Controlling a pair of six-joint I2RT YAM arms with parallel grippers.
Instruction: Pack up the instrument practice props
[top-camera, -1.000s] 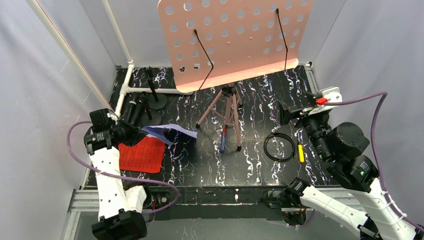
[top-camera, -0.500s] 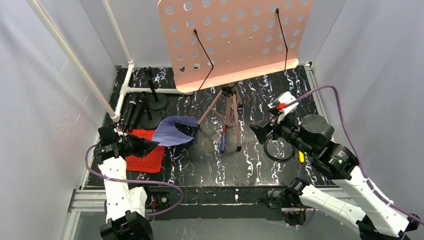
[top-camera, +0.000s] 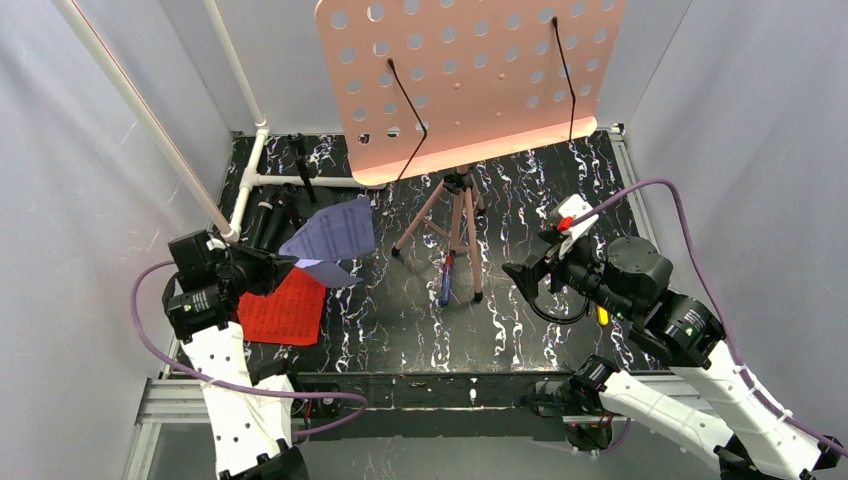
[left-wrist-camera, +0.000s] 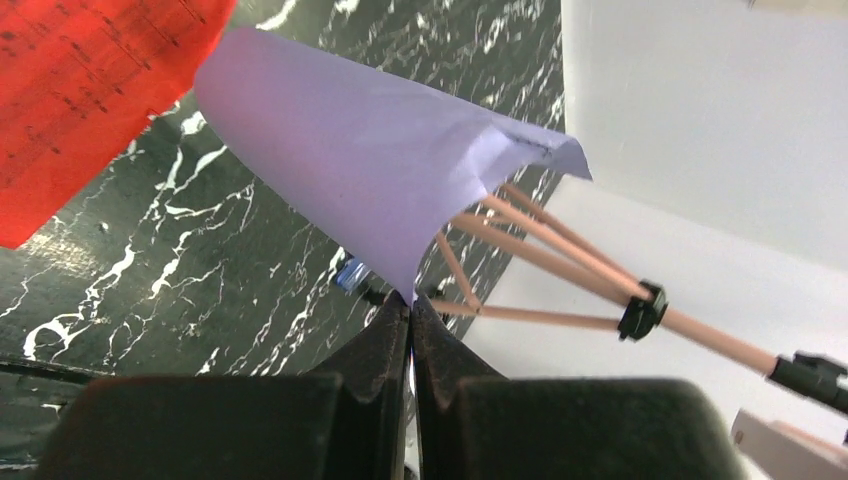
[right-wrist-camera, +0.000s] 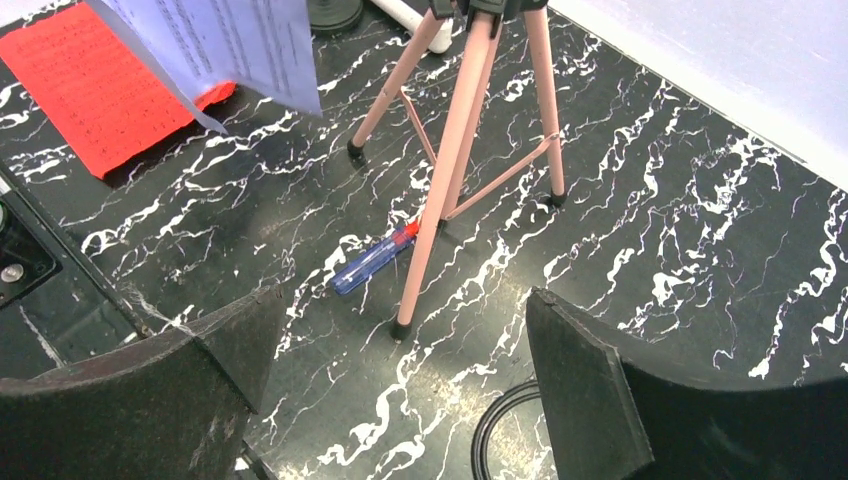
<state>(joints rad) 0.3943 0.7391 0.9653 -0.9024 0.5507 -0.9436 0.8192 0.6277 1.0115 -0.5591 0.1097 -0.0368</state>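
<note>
The pink hole-punched rack (top-camera: 470, 70) stands on its tripod legs (top-camera: 455, 225) at the back middle. My left gripper (top-camera: 290, 268) is shut on a corner of the pale purple music sheet (top-camera: 330, 235), which it holds up off the floor, curled. In the left wrist view the sheet (left-wrist-camera: 370, 170) rises from the closed fingertips. The red music sheet (top-camera: 285, 308) lies flat below it. Two black microphones (top-camera: 272, 212) stand at the back left, partly hidden by the sheet. My right gripper (top-camera: 520, 275) hangs open near the tripod's front leg (right-wrist-camera: 430, 230), holding nothing.
A blue-and-red screwdriver (top-camera: 445, 280) lies between the tripod legs. A black coiled cable (top-camera: 558, 295) and a yellow-handled tool (top-camera: 601, 305) lie under the right arm. The white pipe frame (top-camera: 250, 170) runs along the back left. Grey walls close in the sides.
The left gripper has lifted the pale purple sheet, so it now stands up over the microphones. The right arm swung left towards the tripod, then barely moved.
</note>
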